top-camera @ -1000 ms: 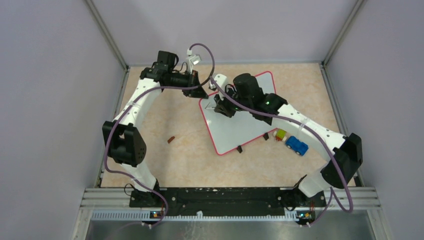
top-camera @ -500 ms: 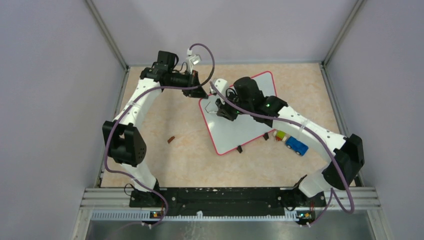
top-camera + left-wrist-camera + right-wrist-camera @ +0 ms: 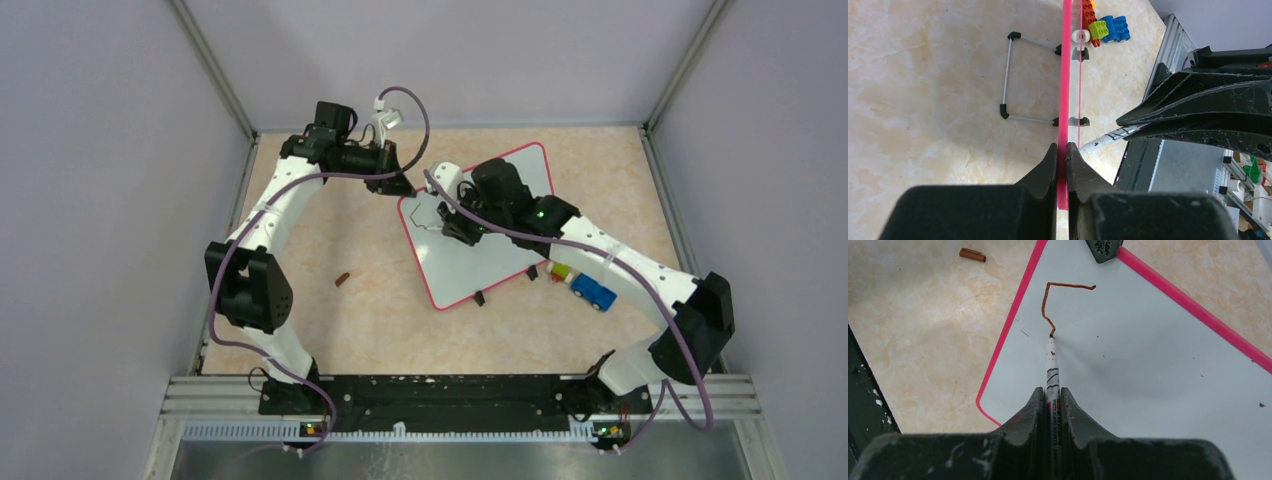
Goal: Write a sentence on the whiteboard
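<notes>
The whiteboard (image 3: pixel 480 265) is held tilted and askew over the desk (image 3: pixel 340 330). The left jaws are shut on its pink rim (image 3: pixel 1064 75) at its far left corner. The right jaws, over the board's left part, are clamped around a marker (image 3: pixel 1052 365), whose tip touches the white surface. There the sentence (image 3: pixel 1045 305) is a single bent brownish-red stroke, ending at the tip, close to the board's left edge. A brown cap (image 3: pixel 343 279) lies well left of the board. A blue toy car (image 3: pixel 594 291) and a yellow-green block (image 3: pixel 561 269) sit just beside the board's near right edge.
</notes>
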